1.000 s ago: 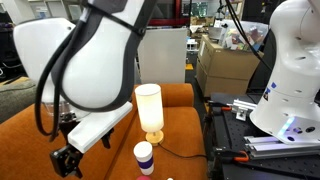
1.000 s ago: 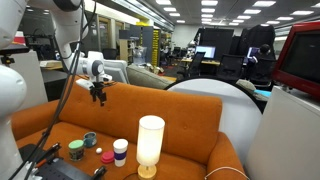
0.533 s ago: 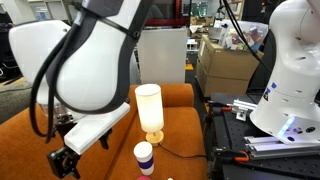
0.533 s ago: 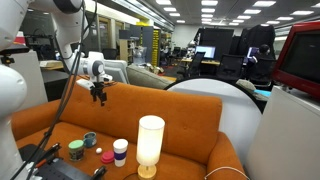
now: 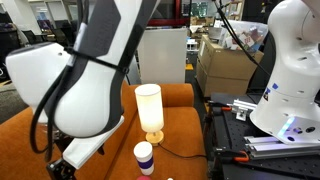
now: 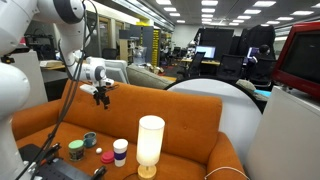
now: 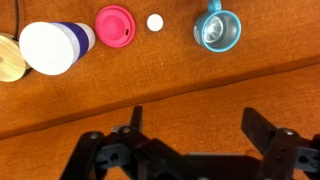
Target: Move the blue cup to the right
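The cup [image 7: 55,47], white with a blue-purple band, stands upright on the orange sofa seat, at the top left of the wrist view. It also shows in both exterior views [image 5: 144,157] [image 6: 120,151], next to the tall cream lamp [image 6: 150,145]. My gripper [image 7: 200,125] is open and empty. It hangs above the bare orange cushion, well apart from the cup. In an exterior view my gripper [image 6: 100,95] is high over the sofa back, up and to the left of the cup. In the other it is at the bottom left edge [image 5: 62,168].
Beside the cup lie a pink lid [image 7: 114,25], a small white disc [image 7: 154,21] and a teal mug [image 7: 217,30]. A dark jar with a light green lid [image 6: 76,152] stands further left. The lamp's wooden base [image 7: 8,58] stands near the cup. My arm's white base [image 5: 290,70] stands nearby.
The arm has swung and the gripper has shifted slightly lower; it stays open. The cup and the other things have not moved.
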Action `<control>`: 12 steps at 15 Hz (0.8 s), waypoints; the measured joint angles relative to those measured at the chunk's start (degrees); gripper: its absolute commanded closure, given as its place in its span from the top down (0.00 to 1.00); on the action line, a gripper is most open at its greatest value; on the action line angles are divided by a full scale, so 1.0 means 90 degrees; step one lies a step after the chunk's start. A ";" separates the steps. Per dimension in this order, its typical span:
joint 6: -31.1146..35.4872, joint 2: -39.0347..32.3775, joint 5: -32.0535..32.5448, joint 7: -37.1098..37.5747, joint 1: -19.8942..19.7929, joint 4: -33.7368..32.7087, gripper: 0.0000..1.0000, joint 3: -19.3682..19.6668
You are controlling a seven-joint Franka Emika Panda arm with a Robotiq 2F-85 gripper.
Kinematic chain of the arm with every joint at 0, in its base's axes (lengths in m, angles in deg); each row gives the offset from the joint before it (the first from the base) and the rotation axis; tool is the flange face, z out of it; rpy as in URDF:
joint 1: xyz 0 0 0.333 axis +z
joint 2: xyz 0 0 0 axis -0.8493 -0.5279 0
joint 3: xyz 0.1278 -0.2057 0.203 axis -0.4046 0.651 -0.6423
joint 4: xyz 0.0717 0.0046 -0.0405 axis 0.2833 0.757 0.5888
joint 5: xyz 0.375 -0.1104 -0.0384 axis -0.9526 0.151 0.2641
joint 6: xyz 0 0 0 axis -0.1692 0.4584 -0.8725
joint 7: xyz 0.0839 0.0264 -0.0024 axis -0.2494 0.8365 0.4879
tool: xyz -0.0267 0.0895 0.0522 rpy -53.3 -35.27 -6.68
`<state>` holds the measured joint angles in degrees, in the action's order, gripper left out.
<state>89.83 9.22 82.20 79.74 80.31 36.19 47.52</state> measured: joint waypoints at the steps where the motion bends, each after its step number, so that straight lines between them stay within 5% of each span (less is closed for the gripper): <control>1: -0.0001 -0.0219 -0.0011 -0.0079 0.0012 -0.0184 1.00 0.0005; 6: -0.0187 -0.1142 -0.0232 -0.0881 -0.0035 -0.1041 1.00 -0.0044; 12: -0.0313 -0.1187 -0.0248 -0.0974 -0.0056 -0.1186 1.00 -0.0076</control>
<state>87.02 -1.46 79.96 70.98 79.81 25.51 46.84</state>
